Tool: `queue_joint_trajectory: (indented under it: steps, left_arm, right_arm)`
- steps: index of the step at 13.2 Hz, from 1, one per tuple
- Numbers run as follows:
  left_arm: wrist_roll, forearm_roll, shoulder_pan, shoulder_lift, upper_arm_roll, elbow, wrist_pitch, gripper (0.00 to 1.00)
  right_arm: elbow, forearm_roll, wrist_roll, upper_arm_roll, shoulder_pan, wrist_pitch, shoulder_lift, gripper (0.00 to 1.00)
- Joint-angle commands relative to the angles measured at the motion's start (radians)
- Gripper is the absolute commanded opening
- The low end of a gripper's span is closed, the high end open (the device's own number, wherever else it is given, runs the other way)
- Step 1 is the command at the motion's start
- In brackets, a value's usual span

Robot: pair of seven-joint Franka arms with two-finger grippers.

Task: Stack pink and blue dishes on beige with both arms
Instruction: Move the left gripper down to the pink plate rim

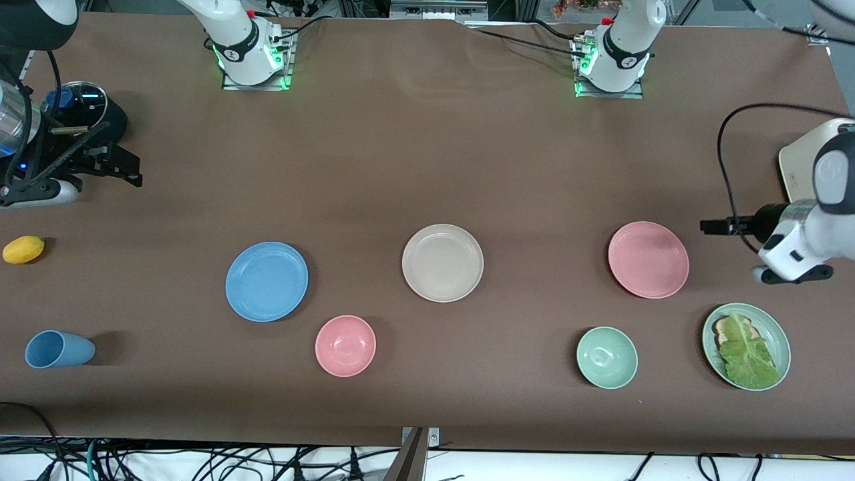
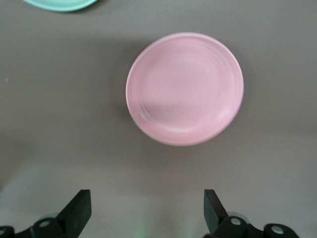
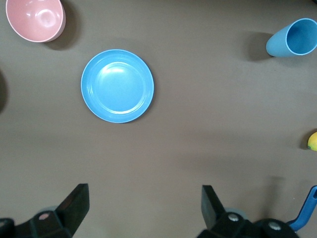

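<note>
A cream-beige plate (image 1: 442, 262) sits bare at the middle of the brown table (image 1: 427, 167), the landmark for everything around it. Toward the right arm's end from it lies the sky-blue plate (image 1: 266, 281) (image 3: 117, 86); toward the left arm's end lies the pale pink plate (image 1: 648, 259) (image 2: 184, 89). Neither touches it, and nothing is stacked. Nearer the front camera than the beige plate stand a small pink bowl (image 1: 345, 345) and a green bowl (image 1: 606, 357). Well off toward the left arm's end is a green plate with a lettuce leaf (image 1: 746, 345). A blue cup (image 1: 59, 349) on its side and a lemon (image 1: 23, 249) lie well off toward the right arm's end. The left gripper (image 2: 147, 210) hangs above the table just beside the pink plate, fingers spread and holding nothing. The right gripper (image 3: 144, 208) hangs high up, well away from the blue plate, likewise spread and empty.
</note>
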Motion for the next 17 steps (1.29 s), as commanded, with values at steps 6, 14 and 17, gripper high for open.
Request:
queue_joint_trajectory:
  steps: [6, 14, 17]
  left_arm:
    - [0.019, 0.074, 0.047, 0.003, -0.004, -0.348, 0.575, 1.0]
    - [-0.001, 0.071, 0.093, -0.052, -0.01, -0.671, 0.966, 0.45]
    - [-0.015, 0.071, 0.087, -0.051, -0.01, -0.66, 0.963, 0.0]
  right_arm:
    - [0.022, 0.0, -0.01, -0.003, -0.016, 0.032, 0.017, 1.0]
    - [0.022, 0.011, -0.007, -0.017, -0.036, 0.06, 0.036, 1.0]
    - [0.023, 0.011, -0.014, -0.015, -0.033, 0.083, 0.086, 1.0]
